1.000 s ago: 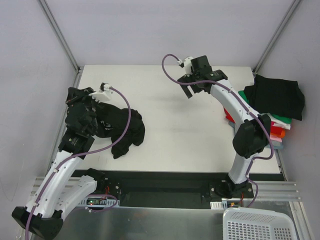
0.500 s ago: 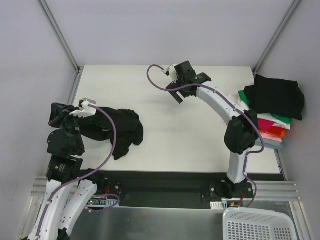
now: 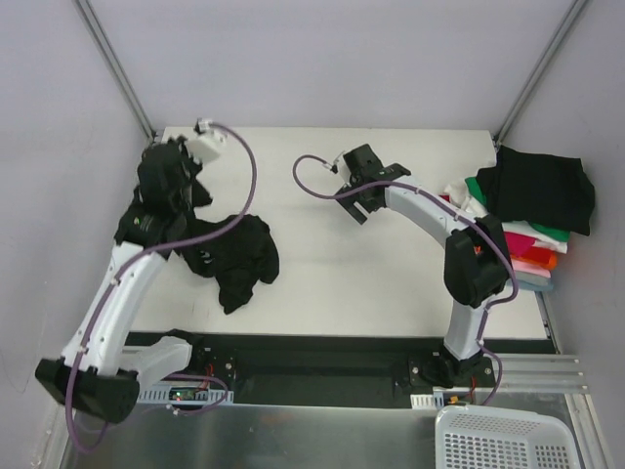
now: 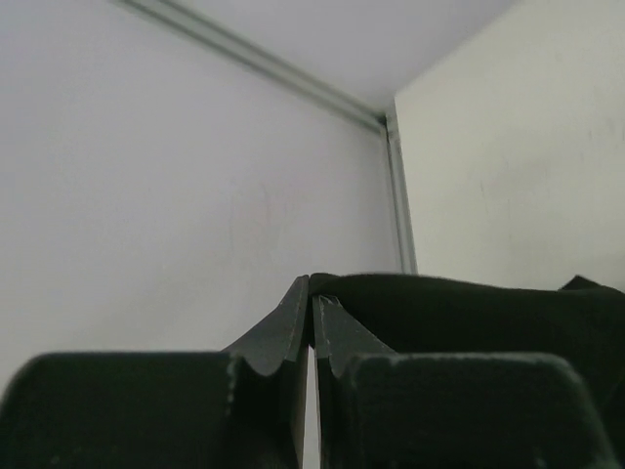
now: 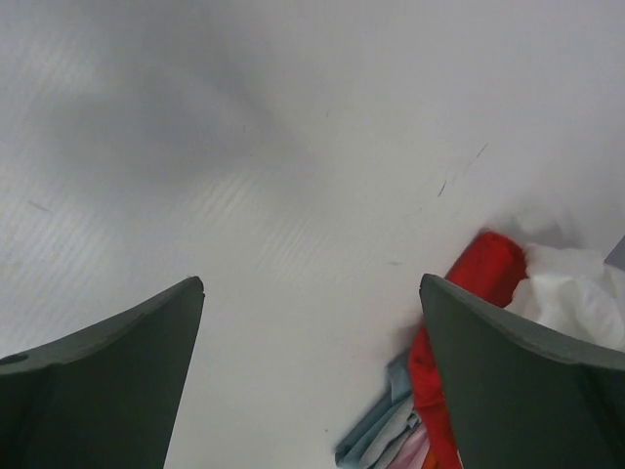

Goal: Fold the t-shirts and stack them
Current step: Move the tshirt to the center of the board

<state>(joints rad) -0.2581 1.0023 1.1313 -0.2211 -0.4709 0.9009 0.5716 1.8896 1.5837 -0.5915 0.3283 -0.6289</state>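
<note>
- Our left gripper (image 4: 312,298) is pinched shut on an edge of the black t-shirt (image 3: 239,259) and holds it up at the left of the table (image 3: 342,283), probably to let it hang open.
- Our right gripper (image 3: 363,203) hovers mid-table, jaws wide and empty, likely placed to take a second corner.
- The folded stack (image 3: 542,191) sits clear at the right edge.

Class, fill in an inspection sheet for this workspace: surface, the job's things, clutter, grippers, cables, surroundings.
Surface: white table, bare in the middle.
Job's things: crumpled black t-shirt at left; stack of folded t-shirts at right edge, black one on top.
Clutter: nothing seen.
Grippers: left gripper shut on the black t-shirt; right gripper open, holding nothing.
Cables: purple cables loop off both wrists.
Surroundings: pale walls, metal frame posts, white basket by the right arm's base.
</note>
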